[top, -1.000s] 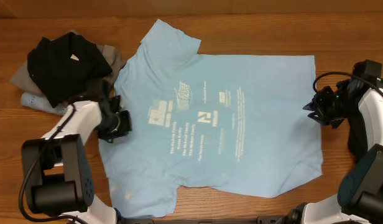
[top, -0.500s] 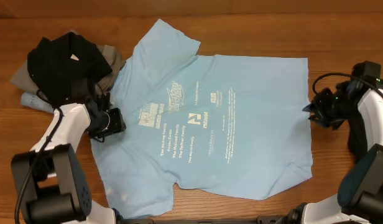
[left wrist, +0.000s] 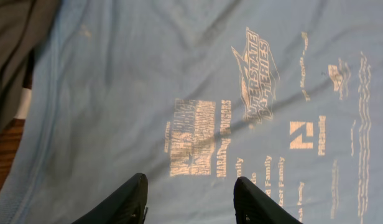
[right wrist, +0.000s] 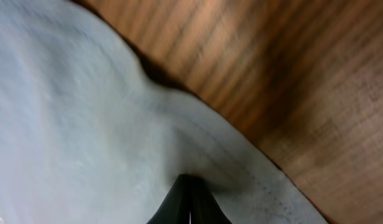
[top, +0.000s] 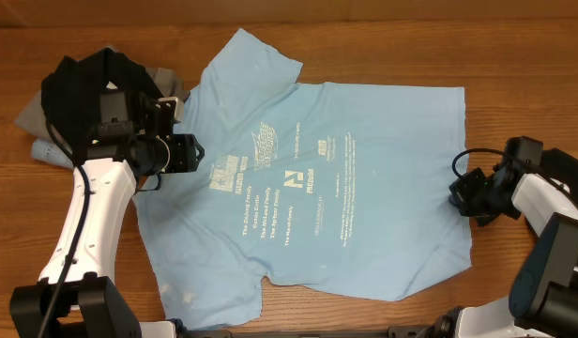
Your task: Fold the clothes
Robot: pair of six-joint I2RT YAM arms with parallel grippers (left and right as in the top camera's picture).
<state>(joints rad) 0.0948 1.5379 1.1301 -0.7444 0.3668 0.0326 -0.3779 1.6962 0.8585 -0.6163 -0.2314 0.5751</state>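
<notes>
a large light blue short-sleeved t-shirt (top: 364,188) with white lettering is spread flat, print up, on the brown wooden table (top: 383,56). the left gripper (left wrist: 190,202) is held open well above the shirt, left of the print, with nothing between its fingers. the right gripper (right wrist: 190,208) is closed, the shirt's hemmed edge pinched at its tips. a heap of black and grey garments (top: 92,89) is piled beside the shirt, on the left.

T-shirt (top: 402,160) lettering (top: 270,208) — seemingly illegible overhead
</notes>
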